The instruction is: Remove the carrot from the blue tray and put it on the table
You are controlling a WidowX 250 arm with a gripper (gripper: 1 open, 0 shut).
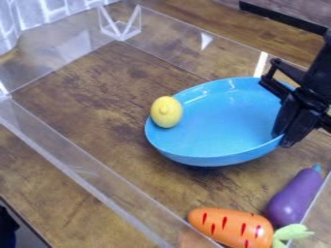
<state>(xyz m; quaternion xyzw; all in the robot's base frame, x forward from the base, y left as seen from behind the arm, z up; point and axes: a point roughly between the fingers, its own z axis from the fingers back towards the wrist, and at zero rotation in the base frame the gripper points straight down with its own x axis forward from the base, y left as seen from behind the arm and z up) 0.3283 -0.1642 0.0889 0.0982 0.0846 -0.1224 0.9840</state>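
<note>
One orange toy carrot with a green top lies on the brown wood counter, next to a purple toy eggplant. Low see-through walls go around the wood. A yellow ball-like toy is at the edge of the round blue tray. The black tool is gripping the tray's other side.

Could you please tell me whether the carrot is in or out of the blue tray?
Out: the carrot lies on the table, apart from the tray.
</note>
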